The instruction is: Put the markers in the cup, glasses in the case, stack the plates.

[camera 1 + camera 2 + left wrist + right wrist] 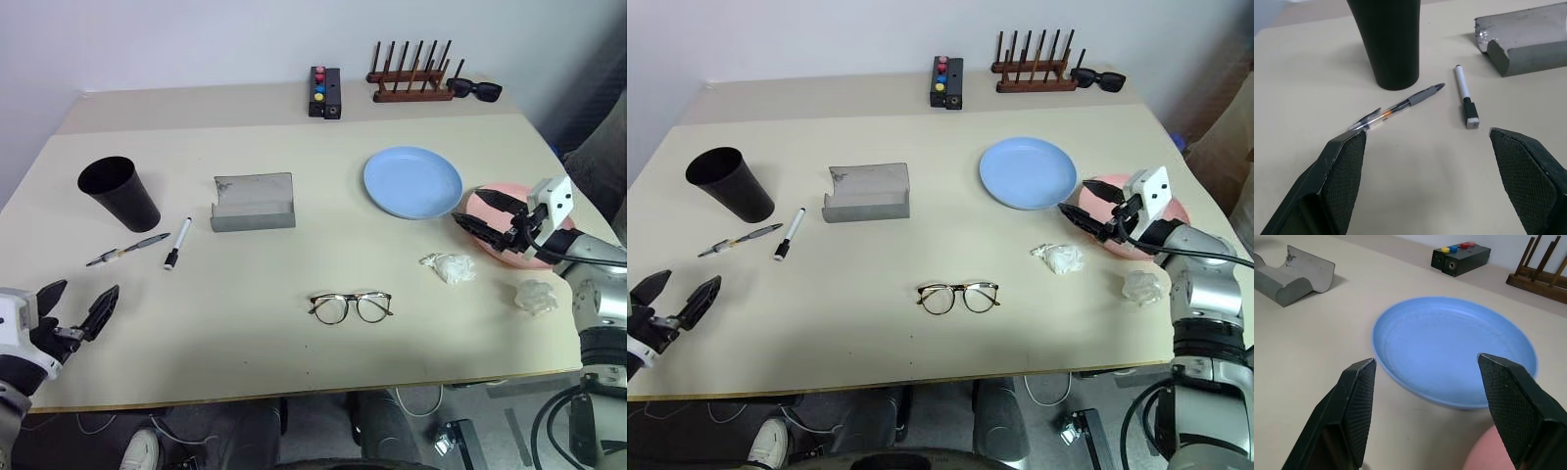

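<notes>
Hovering wide-jawed near table edge: left gripper (76, 308), facing markers (147, 245); right gripper (485, 214), jaws spread, over pink plate (480, 203).

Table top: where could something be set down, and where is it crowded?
Free: the table around the glasses, and between the case and the blue plate. Crowded: cup with markers, and the pink plate with crumpled wrappers.
</notes>
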Motion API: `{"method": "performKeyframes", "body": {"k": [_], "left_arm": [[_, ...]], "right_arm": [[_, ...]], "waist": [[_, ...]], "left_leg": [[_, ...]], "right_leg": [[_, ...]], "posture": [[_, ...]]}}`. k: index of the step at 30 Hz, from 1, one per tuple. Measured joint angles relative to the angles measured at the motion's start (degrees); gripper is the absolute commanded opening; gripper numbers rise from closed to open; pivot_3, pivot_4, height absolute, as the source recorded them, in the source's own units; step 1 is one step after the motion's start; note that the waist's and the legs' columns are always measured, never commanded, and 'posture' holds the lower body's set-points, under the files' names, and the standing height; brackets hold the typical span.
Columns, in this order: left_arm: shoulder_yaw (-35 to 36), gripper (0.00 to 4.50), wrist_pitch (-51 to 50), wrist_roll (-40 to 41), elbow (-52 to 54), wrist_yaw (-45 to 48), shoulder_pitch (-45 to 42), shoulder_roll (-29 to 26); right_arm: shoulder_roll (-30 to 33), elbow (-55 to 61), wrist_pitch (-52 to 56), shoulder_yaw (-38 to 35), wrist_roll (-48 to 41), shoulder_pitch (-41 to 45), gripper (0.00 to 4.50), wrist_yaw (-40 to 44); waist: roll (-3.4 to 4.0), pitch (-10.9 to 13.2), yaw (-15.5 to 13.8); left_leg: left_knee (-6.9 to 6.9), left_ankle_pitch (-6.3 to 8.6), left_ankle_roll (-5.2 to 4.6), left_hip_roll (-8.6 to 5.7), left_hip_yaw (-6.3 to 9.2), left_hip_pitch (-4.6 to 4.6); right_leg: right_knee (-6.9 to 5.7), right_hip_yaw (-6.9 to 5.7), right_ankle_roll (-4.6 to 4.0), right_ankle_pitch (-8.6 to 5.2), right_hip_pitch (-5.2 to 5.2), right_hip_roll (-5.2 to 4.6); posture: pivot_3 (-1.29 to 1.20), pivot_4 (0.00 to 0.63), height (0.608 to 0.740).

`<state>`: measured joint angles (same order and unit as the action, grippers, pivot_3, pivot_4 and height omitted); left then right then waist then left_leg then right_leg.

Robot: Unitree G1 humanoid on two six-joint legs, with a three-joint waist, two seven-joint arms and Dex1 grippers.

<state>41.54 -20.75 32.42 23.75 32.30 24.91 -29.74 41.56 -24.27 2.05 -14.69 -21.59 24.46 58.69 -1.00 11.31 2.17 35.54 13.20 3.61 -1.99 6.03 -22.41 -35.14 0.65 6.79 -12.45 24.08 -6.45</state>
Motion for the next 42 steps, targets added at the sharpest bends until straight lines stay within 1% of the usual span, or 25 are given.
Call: {"method": "performKeyframes", "body": {"k": [5, 13, 16, 17, 19, 22, 25, 27, 31, 32, 35, 37, 40, 42], "left_arm": [[-0.13, 4.10, 0.55, -0.16, 1.33, -0.76, 1.58, 1.84], [-0.29, 4.10, 1.07, -0.73, 2.39, -1.66, 2.17, 2.25], [-0.94, 4.10, 1.01, -1.46, 2.76, -2.78, 1.44, 2.25], [-1.35, 4.31, 0.90, -1.45, 3.26, -3.17, 1.11, 2.25], [-2.19, 4.31, -0.38, -1.39, 3.91, -4.29, -0.38, 2.13], [-3.41, 4.31, -2.47, -1.87, 4.10, -5.68, -2.42, 0.50], [-6.32, 4.31, -6.58, -2.68, 4.09, -9.01, -7.83, -1.65], [-8.96, 4.31, -11.10, -2.93, 4.20, -11.30, -12.62, -3.77], [-13.96, 4.31, -18.49, -1.69, 4.50, -13.04, -18.42, -4.73], [-16.31, 4.31, -21.80, -1.67, 4.37, -14.09, -21.02, -5.06], [-20.68, 4.31, -30.09, -1.75, 4.13, -17.93, -28.48, -5.11], [-21.79, 4.31, -36.53, -1.97, 2.58, -21.91, -34.16, -4.40], [-22.88, 4.31, -43.48, -2.45, -0.12, -26.46, -41.96, -2.02], [-24.02, 4.31, -46.65, -3.35, -1.65, -28.21, -45.41, -1.26]], "right_arm": [[-0.59, 0.05, -0.21, 0.34, 0.45, 0.05, 3.36, -1.44], [-0.73, 3.08, 0.80, 1.18, 0.71, 1.29, 3.36, -3.29], [-0.87, 4.39, 1.66, 2.05, 0.94, 1.82, 3.36, -4.23], [-1.30, 4.64, 2.09, 2.52, 1.11, 2.19, 3.36, -4.56], [-2.63, 6.22, 2.93, 3.62, 1.15, 2.81, 3.36, -5.32], [-4.39, 9.53, 3.97, 5.29, 1.15, 3.57, 3.36, -6.28], [-7.14, 14.78, 5.48, 7.00, 1.25, 3.95, 3.36, -8.64], [-9.59, 18.84, 6.23, 9.48, 1.43, 4.11, 3.36, -10.25], [-12.14, 24.08, 8.01, 12.02, 2.28, 3.11, 3.36, -13.10], [-12.93, 25.86, 8.82, 12.39, 2.28, 2.26, 3.36, -13.85], [-14.75, 29.83, 10.51, 14.77, 2.26, 0.72, 3.36, -14.93], [-15.29, 32.18, 11.71, 15.71, 2.20, -0.16, 3.36, -15.19], [-15.13, 34.50, 12.74, 17.96, 2.39, -1.22, 3.36, -14.35], [-15.16, 35.96, 13.49, 20.28, 2.37, -2.16, 3.36, -13.14]], "waist": [[-0.01, -0.01, 0.08], [-0.01, -0.01, 0.00], [-0.01, -0.01, 0.00], [-0.02, -0.01, 0.00], [-0.01, -0.01, 0.00], [-0.01, -0.01, -0.01], [-0.02, -0.02, -0.16], [-0.03, -0.02, -0.28], [-0.03, -0.02, -0.35], [-0.03, -0.02, -0.62], [-0.03, -0.02, -1.07], [-0.03, -0.02, -1.12], [-0.06, -0.03, -1.24], [-0.06, -0.03, -1.17]], "left_leg": [[0.00, 0.01, -0.01, 0.00, 0.00, 0.00], [0.05, 0.01, -0.02, 0.00, 0.01, -0.01], [0.06, 0.01, -0.02, 0.00, 0.01, -0.01], [0.09, 0.01, -0.02, 0.00, 0.01, -0.01], [0.10, 0.01, -0.02, 0.00, 0.02, 0.00], [0.11, 0.02, -0.02, 0.00, 0.03, 0.00], [0.15, 0.02, -0.02, 0.00, 0.10, 0.00], [0.19, 0.01, -0.02, -0.01, 0.12, 0.00], [0.19, 0.03, -0.04, -0.03, 0.12, -0.02], [0.18, 0.02, -0.04, -0.03, 0.15, -0.02], [0.27, 0.02, -0.03, -0.02, 0.19, -0.01], [0.32, 0.02, -0.04, -0.03, 0.19, -0.01], [0.37, 0.02, -0.04, -0.03, 0.22, -0.02], [0.36, 0.03, -0.03, -0.04, 0.21, -0.01]], "right_leg": [[0.00, 0.00, 0.00, 0.00, 0.00, 0.00], [-0.01, 0.00, 0.00, 0.00, -0.01, 0.00], [-0.01, 0.00, 0.00, 0.00, -0.02, 0.00], [-0.01, 0.00, 0.00, 0.00, -0.04, 0.00], [-0.06, 0.00, 0.00, 0.00, -0.04, 0.00], [-0.06, 0.00, 0.00, 0.00, -0.04, 0.01], [-0.12, -0.03, 0.02, 0.01, -0.04, 0.04], [-0.16, -0.03, 0.03, 0.01, -0.05, 0.04], [-0.12, -0.02, 0.15, 0.07, -0.05, 0.04], [-0.16, -0.04, 0.23, 0.11, -0.05, 0.04], [-0.25, -0.05, 0.24, 0.13, -0.04, 0.09], [-0.30, -0.05, 0.25, 0.13, -0.05, 0.09], [-0.30, -0.08, 0.28, 0.13, -0.07, 0.10], [-0.29, -0.07, 0.29, 0.13, -0.08, 0.09]], "posture": [[0.00, 0.150, 0.739], [0.00, 0.150, 0.739], [0.00, 0.150, 0.739], [0.00, 0.150, 0.739], [0.00, 0.150, 0.739], [0.00, 0.150, 0.739], [0.00, 0.150, 0.739], [0.00, 0.150, 0.739], [0.00, 0.150, 0.739], [0.00, 0.150, 0.739], [0.00, 0.150, 0.739], [0.00, 0.150, 0.739], [0.00, 0.150, 0.739], [0.00, 0.150, 0.739]]}}
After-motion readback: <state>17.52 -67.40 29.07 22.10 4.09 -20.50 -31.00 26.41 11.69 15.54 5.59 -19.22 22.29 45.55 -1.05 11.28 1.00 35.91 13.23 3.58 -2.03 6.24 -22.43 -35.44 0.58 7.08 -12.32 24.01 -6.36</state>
